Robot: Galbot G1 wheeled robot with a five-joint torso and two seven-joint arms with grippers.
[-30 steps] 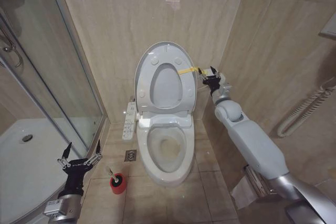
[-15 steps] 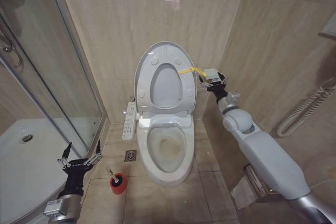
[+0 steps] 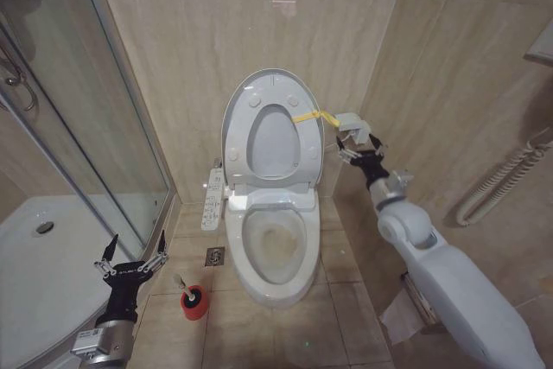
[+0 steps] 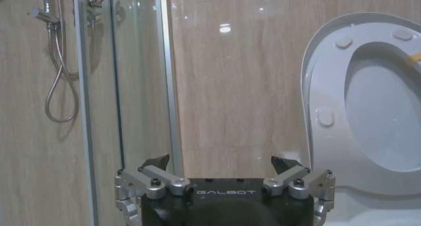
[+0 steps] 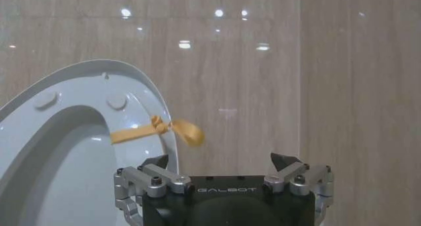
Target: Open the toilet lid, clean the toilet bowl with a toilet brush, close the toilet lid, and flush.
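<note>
The toilet lid [image 3: 273,140] stands raised against the back wall with the seat ring folded up in front of it. A yellow strap [image 3: 306,116] is tied at its right edge. Below, the toilet bowl [image 3: 275,248] lies uncovered, with brownish stains inside. My right gripper [image 3: 346,146] hovers open just right of the strap [image 5: 157,130], holding nothing. The toilet brush [image 3: 192,295] stands in its red holder on the floor left of the bowl. My left gripper [image 3: 131,252] is open and low, just left of the brush.
A white control panel [image 3: 212,199] juts from the toilet's left side, with a floor drain [image 3: 215,255] below it. The glass shower screen [image 3: 86,127] and white shower tray [image 3: 43,257] close off the left. A hose [image 3: 501,183] hangs on the right wall.
My right gripper has drawn back to the right and slightly down, away from the raised lid and strap. The left arm, lid and brush have not moved.
</note>
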